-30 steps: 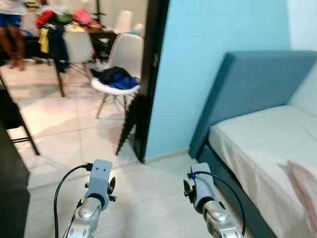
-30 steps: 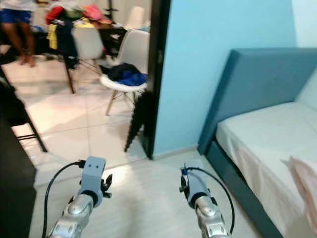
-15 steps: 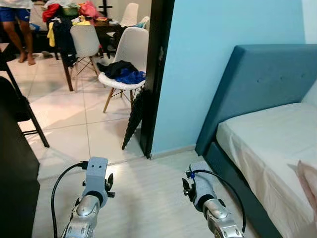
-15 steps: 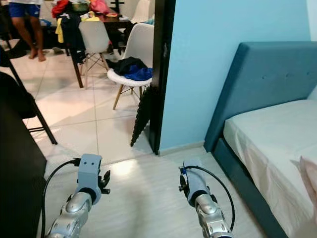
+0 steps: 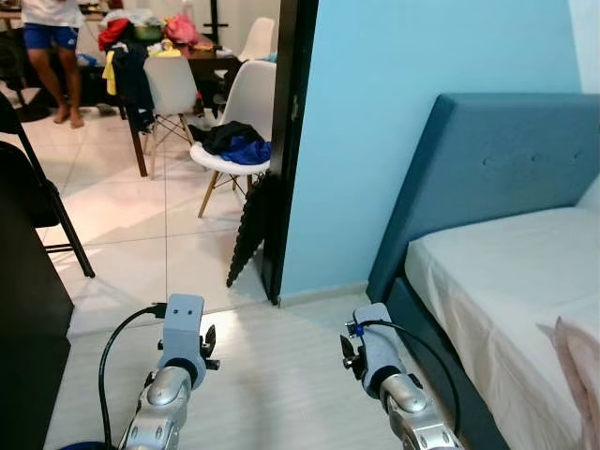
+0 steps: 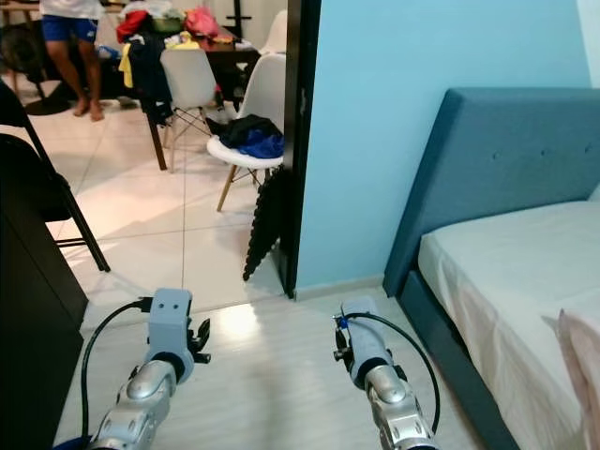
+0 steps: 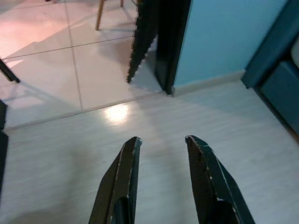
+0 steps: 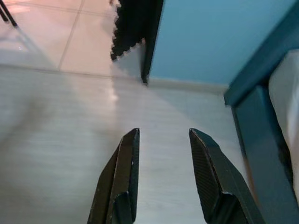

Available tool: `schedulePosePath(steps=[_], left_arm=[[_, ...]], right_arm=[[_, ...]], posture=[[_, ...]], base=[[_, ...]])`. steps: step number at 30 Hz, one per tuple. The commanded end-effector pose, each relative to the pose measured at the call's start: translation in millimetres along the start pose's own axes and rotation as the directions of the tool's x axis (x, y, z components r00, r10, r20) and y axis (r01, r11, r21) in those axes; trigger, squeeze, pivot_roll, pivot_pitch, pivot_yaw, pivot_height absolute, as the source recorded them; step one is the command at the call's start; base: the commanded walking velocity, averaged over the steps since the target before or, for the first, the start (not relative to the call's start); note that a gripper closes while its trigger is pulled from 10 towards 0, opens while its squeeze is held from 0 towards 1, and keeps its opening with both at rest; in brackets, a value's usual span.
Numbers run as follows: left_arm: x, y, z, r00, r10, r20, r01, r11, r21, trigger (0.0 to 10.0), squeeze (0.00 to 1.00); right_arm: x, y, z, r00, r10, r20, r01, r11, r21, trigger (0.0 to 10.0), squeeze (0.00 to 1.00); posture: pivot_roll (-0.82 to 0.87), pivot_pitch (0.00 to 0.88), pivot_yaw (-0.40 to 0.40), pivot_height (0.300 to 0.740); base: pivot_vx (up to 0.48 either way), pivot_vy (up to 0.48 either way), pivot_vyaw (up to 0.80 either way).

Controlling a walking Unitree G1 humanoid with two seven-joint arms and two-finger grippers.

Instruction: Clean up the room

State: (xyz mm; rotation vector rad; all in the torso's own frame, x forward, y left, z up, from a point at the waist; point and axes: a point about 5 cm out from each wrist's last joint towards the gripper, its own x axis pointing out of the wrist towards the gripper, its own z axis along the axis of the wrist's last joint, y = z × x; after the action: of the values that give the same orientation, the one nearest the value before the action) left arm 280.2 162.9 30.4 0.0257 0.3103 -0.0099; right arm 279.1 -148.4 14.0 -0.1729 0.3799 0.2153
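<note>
Bedroom floor (image 5: 272, 375) of pale planks runs ahead to a dark doorway post (image 5: 289, 141), with the teal bed (image 5: 487, 187) and its white mattress on the robot's right and a blue wall between them. Compared with a second ago the whole view has swung and steadied, so the camera has moved with the robot's step rather than anything in the room; the blur has gone and the doorway sits more squarely ahead. Through it, the tiled room holds the mess: a white chair (image 5: 246, 103) with dark and blue clothes (image 5: 232, 143) heaped on its seat, and further back a surface (image 5: 192, 58) piled with coloured garments (image 5: 141, 28), a person (image 5: 52, 37) standing near it. Left gripper (image 7: 161, 147) and right gripper (image 8: 161, 137) both hover high over bare floor, fingers spread and empty. Judging by this, the robot is on approach; nothing is gathered yet.
</note>
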Motion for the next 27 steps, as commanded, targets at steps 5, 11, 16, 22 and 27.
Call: schedulePosePath(steps=[5, 11, 16, 22, 27], left_arm=[[0.5, -2.8, -1.1, 1.000, -0.010, -0.010, 0.010, 1.000, -0.006, 10.0, 0.00], [1.1, -4.1, -1.1, 1.000, -0.017, -0.011, 0.017, 1.000, -0.001, 10.0, 0.00], [1.0, -4.8, -1.5, 1.000, -0.020, -0.012, 0.020, 1.000, 0.000, 10.0, 0.00], [1.3, -6.1, -1.9, 1.000, -0.027, -0.013, 0.027, 1.000, 0.001, 10.0, 0.00], [2.1, -6.9, -2.2, 0.999, -0.033, -0.014, 0.033, 0.999, 0.003, 10.0, 0.00]], right_arm=[[-0.6, -4.0, -1.3, 1.000, -0.014, -0.008, 0.014, 1.000, 0.008, 10.0, 0.00], [-0.9, -5.0, -2.0, 1.000, -0.013, -0.010, 0.013, 1.000, 0.003, 10.0, 0.00], [-1.4, -5.6, -2.5, 1.000, -0.013, -0.011, 0.013, 1.000, 0.001, 10.0, 0.00], [-1.7, -5.6, -3.3, 1.000, -0.013, -0.013, 0.013, 1.000, -0.001, 10.0, 0.00], [-1.6, -5.1, -2.7, 1.000, -0.013, -0.010, 0.013, 1.000, -0.002, 10.0, 0.00]], posture=[[0.01, 0.004, -0.093, 0.738], [0.01, 0.000, -0.092, 0.738], [0.01, 0.000, -0.091, 0.738], [0.00, 0.000, -0.091, 0.738], [0.00, 0.000, -0.091, 0.738]], base=[[0.000, -0.376, 0.00], [0.000, -0.372, 0.00], [0.000, -0.373, 0.00], [0.000, -0.372, 0.00], [0.000, -0.373, 0.00]])
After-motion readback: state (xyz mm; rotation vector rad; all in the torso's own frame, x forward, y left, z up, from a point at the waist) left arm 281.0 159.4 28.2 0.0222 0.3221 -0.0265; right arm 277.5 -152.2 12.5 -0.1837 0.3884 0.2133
